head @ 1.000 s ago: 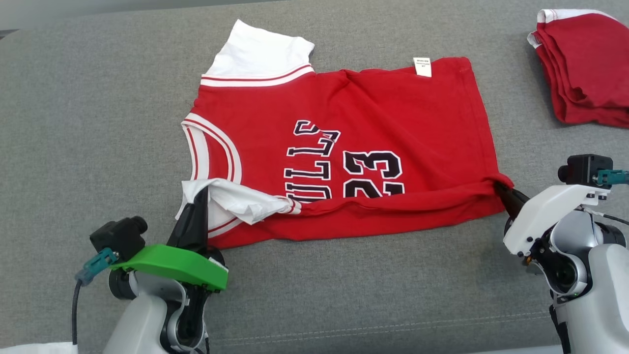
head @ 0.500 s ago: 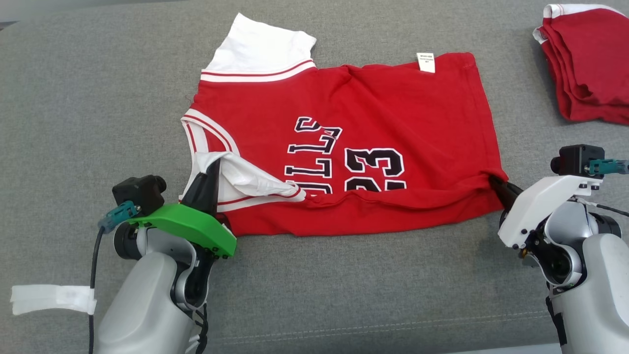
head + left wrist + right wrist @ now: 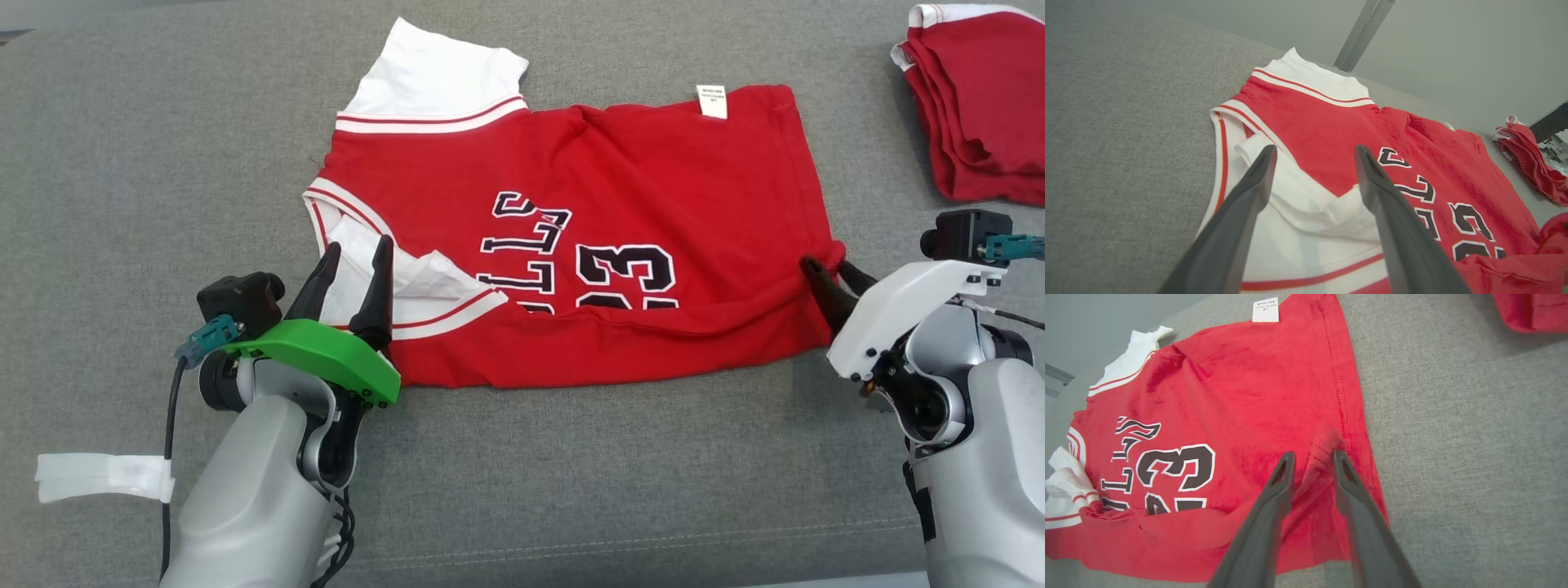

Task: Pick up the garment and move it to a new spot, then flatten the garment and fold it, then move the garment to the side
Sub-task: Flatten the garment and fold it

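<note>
The garment [image 3: 620, 188] is a red jersey with white sleeves and a black "23". It lies spread on the grey cushion, its near edge folded over onto the print. My left gripper [image 3: 357, 245] is open above the white sleeve at the jersey's left end, which lies loose between the fingers [image 3: 1315, 149]. At the right hem my right gripper [image 3: 826, 265] has its jaws slightly apart, and a small ridge of red cloth stands between the fingers [image 3: 1314, 455]. The garment [image 3: 1241, 396] rests on the cushion.
A pile of folded red clothes [image 3: 980, 106] sits at the far right corner of the grey cushion [image 3: 122, 163]. A strip of white tape [image 3: 98, 478] lies near my left forearm. A seam runs along the cushion's front edge.
Both grippers carried the near edge a little farther over the jersey, then opened. The white sleeve dropped from the left fingers onto the cloth. The right jaws parted at the hem.
</note>
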Controlling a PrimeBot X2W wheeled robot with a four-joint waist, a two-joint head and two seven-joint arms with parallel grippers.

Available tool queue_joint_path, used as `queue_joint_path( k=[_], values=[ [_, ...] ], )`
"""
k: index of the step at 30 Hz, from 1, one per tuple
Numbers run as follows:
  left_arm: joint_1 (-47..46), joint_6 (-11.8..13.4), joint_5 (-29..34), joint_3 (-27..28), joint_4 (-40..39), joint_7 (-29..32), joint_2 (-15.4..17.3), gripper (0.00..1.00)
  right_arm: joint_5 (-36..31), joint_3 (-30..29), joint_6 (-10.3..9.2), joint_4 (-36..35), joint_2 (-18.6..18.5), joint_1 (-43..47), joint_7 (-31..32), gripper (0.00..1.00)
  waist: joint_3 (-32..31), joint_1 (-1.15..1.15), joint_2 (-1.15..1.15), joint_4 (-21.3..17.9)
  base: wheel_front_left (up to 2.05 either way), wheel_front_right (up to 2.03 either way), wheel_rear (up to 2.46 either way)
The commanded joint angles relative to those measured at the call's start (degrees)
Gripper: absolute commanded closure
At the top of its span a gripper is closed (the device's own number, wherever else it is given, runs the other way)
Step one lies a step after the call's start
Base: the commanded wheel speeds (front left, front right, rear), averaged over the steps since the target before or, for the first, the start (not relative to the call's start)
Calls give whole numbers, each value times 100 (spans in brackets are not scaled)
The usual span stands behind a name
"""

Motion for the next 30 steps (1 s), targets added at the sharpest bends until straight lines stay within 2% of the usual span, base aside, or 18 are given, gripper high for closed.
queue_joint_path(
  k=[1,11,17,21,28,30],
  values=[
    [-55,-43,37,4,-13,-79,-16,0,-63,-48,0,-4,17,-92,-51,0,-6,0,0,32,0,0,0],
    [872,-97,-42,115,-829,-263,68,0,22,-243,0,-467,43,-210,-317,0,-57,0,0,69,0,0,0],
    [1723,177,-178,475,-1528,-292,110,0,7,-394,0,-957,-24,202,-697,0,-101,0,0,52,0,0,0],
    [2234,400,-359,698,-1856,-277,116,0,149,-462,0,-1227,95,652,-951,0,-137,0,0,-29,0,0,0],
    [2592,677,-805,887,-1918,163,70,0,535,-369,0,-1432,283,1369,-1313,0,-143,0,0,-239,0,0,0],
    [2615,661,-1043,971,-1907,293,-8,0,659,-307,0,-1410,293,1480,-1411,0,-119,0,0,-309,0,0,0]
  ],
)
